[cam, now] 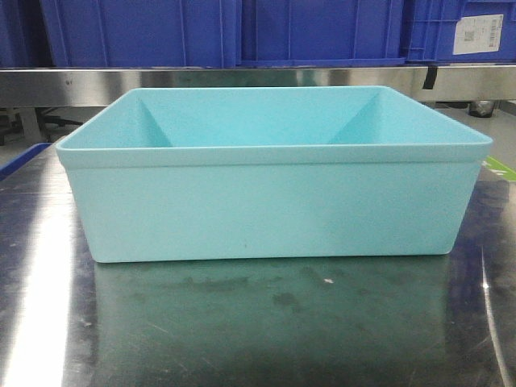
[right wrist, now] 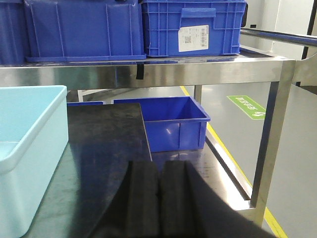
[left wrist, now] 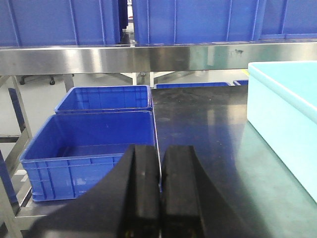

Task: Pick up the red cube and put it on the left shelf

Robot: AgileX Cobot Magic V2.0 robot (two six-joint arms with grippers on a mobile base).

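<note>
left end effector (left wrist: pixel 159 198): pads pressed together, nothing pinched, low over the desk (left wrist: pixel 213 148) edge. right end effector (right wrist: pixel 159 198): same, pressed together, empty. turquoise tub (cam: pixel 274 210) sits upright on the desk, long side facing the front camera. red cube: can't tell where it is or which way it points (the tub's front wall hides its floor). behind, the left shelf (left wrist: pixel 124 58): steel rail runs level, side to side, with blue crates (left wrist: pixel 89 148) below and above it.

White label (right wrist: pixel 193 38) bearing QR code and barcode on blue crate (right wrist: pixel 223 25); print illegible. Green floor sign (right wrist: pixel 246 105), below-right of crate, unreadable.
</note>
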